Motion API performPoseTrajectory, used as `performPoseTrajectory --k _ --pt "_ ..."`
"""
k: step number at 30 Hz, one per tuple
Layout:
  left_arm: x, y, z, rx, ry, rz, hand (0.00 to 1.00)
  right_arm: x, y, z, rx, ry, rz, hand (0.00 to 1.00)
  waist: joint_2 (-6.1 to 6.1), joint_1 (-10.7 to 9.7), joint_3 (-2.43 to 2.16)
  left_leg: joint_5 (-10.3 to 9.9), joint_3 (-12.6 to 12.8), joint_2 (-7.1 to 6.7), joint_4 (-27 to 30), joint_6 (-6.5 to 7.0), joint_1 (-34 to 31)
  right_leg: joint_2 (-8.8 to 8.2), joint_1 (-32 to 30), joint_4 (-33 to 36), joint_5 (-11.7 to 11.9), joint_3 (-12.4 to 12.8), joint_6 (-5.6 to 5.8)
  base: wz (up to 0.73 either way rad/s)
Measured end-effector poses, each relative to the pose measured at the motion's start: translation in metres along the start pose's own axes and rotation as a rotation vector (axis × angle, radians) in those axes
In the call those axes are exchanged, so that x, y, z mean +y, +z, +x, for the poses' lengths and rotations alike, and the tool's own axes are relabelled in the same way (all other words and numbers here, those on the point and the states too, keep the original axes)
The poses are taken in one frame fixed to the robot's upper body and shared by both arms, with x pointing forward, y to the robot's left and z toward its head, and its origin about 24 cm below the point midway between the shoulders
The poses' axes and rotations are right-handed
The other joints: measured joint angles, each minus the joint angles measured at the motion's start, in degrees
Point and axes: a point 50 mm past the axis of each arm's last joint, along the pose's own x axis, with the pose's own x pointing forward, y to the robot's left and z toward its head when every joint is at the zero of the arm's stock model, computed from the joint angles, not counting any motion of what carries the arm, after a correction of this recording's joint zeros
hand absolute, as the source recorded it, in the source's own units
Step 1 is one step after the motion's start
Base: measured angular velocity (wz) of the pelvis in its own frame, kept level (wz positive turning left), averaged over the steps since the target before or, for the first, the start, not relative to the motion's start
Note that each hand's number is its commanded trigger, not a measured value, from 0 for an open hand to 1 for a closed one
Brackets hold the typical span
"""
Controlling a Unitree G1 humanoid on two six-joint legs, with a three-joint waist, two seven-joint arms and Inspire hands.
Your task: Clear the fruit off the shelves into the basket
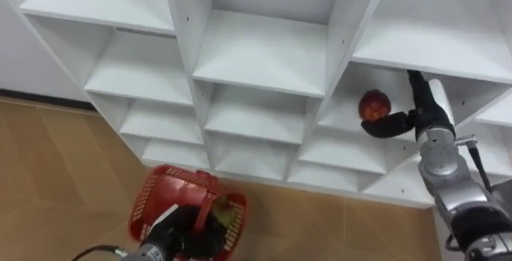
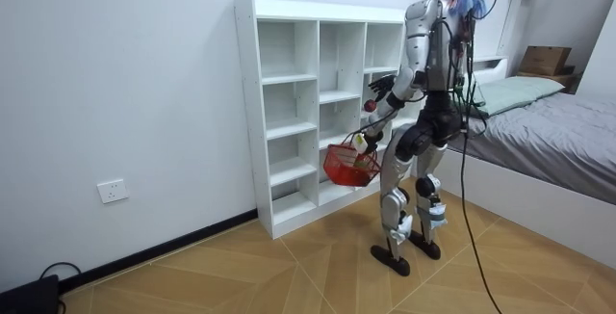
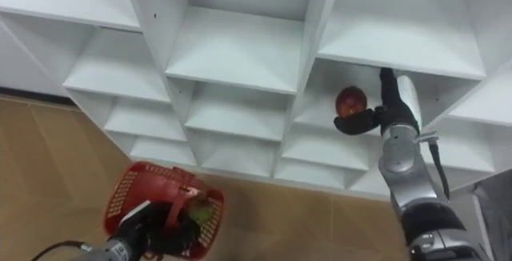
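Observation:
A red apple (image 1: 374,103) sits on a shelf by my open right hand (image 1: 422,115), with the thumb curled in front of it and the fingers behind. The hand is at the mouth of a compartment on the right side of the white closet (image 1: 264,53). Low on the left, my left hand (image 1: 164,235) is shut on the handle of a red mesh basket (image 1: 147,201). A greenish fruit (image 1: 227,211) lies in the basket. In the room view I stand facing the closet (image 2: 289,112), with the basket (image 2: 346,167) hanging at thigh height and the apple (image 2: 368,106) resting on a shelf.
The closet's other compartments in view hold nothing. Wooden floor (image 1: 56,165) runs below and to the left of it. A bed (image 2: 549,121) stands close behind me on the room view's right. A white wall (image 2: 115,83) runs along the room view's left.

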Motion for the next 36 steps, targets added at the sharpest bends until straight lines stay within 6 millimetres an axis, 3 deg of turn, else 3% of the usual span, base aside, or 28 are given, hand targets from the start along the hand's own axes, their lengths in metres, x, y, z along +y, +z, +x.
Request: performPoseTrajectory --k 8,17,36 --pt "-0.004 0.008 0.007 -0.003 -0.026 0.029 1.00 -0.002 -0.006 -0.001 0.027 -0.048 -0.018 0.00 0.14 1.23 0.31 0.17 -0.09 0.04 0.17 -0.10 -4.61 -0.32 -4.83 1.03 0.09 0.10 -0.11 -0.01" --pt "-0.005 0.011 0.014 0.027 -0.028 0.021 1.00 -0.005 0.000 0.003 0.018 -0.079 -0.034 0.00 0.25 2.13 0.44 0.60 0.84 -0.17 -0.20 0.07 -7.59 -0.84 -9.29 2.77 0.05 0.79 -0.09 -0.05" --pt "-0.009 0.009 0.015 0.040 -0.025 0.031 1.00 -0.014 0.006 0.006 0.007 -0.196 -0.033 0.00 0.22 0.64 0.47 1.52 0.95 -0.33 -1.45 -0.01 -8.51 -1.01 -10.61 2.66 0.12 0.57 -0.22 0.00"
